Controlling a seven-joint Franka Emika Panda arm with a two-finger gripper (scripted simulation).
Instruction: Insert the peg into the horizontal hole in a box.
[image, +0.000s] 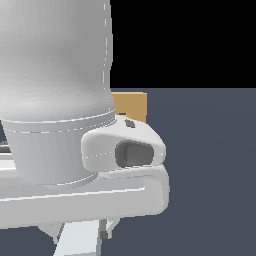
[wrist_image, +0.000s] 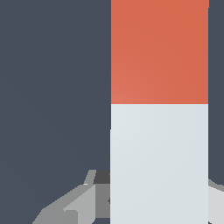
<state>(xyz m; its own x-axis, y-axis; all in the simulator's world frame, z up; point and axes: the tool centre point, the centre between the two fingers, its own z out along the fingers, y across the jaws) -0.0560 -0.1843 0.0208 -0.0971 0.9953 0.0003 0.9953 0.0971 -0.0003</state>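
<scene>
The peg (wrist_image: 159, 131) sits between the end effector's (wrist_image: 153, 199) fingers (wrist_image: 72, 205) in wrist view, white part nearest, orange-red end furthest out; whether the fingers actually clamp it can't be told; ext. view mostly blocked by arm; the box (image: 131, 106) shows as a tan corner behind it, on dark worktop (image: 210, 175).

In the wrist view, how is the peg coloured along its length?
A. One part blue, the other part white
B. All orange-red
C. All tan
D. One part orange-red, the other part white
D: in the wrist view the peg shows an orange-red section that meets a white section at a sharp straight line; no blue or tan appears on it.
</scene>
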